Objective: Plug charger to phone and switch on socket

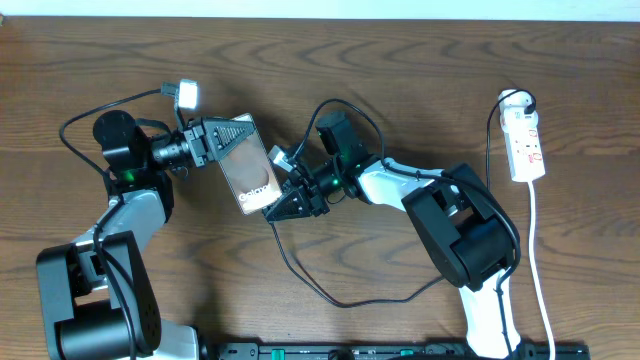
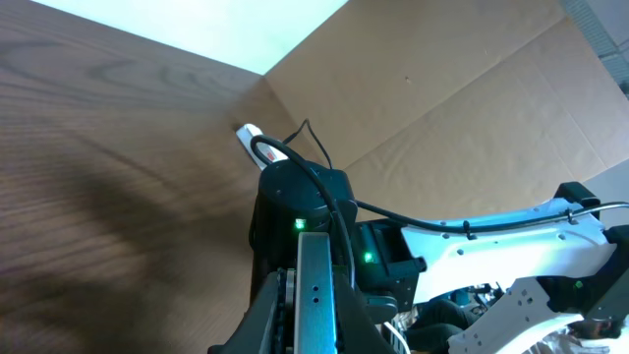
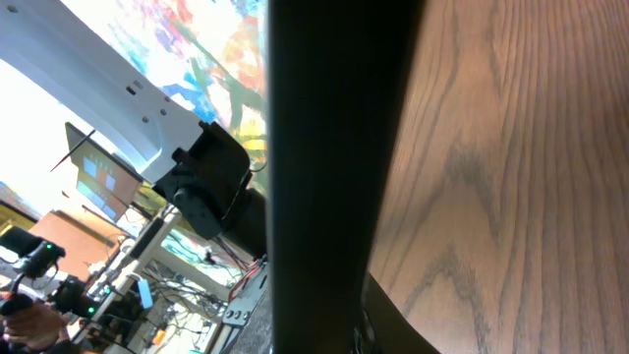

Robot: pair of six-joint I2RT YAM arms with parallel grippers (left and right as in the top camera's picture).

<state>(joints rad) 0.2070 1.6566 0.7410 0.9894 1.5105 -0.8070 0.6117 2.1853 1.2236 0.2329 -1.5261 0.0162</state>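
The phone [image 1: 252, 168], a dark slab with white "Galaxy" lettering, is held off the table between both arms. My left gripper [image 1: 222, 138] is shut on its upper end; in the left wrist view the phone [image 2: 316, 285] shows edge-on between the jaws [image 2: 316, 320]. My right gripper [image 1: 283, 203] is closed at its lower end, and the phone [image 3: 334, 147] fills the middle of the right wrist view. The charger cable [image 1: 340, 300] loops over the table up to that lower end; its plug tip is hidden. The socket [image 1: 525, 140] lies at the far right.
The socket's white cord [image 1: 540, 270] runs down the right side to the front edge. The socket also shows far off in the left wrist view [image 2: 257, 147]. A brown cardboard wall [image 2: 472, 108] stands beyond the table. The right arm's base [image 1: 465, 235] sits at the front edge, right of centre.
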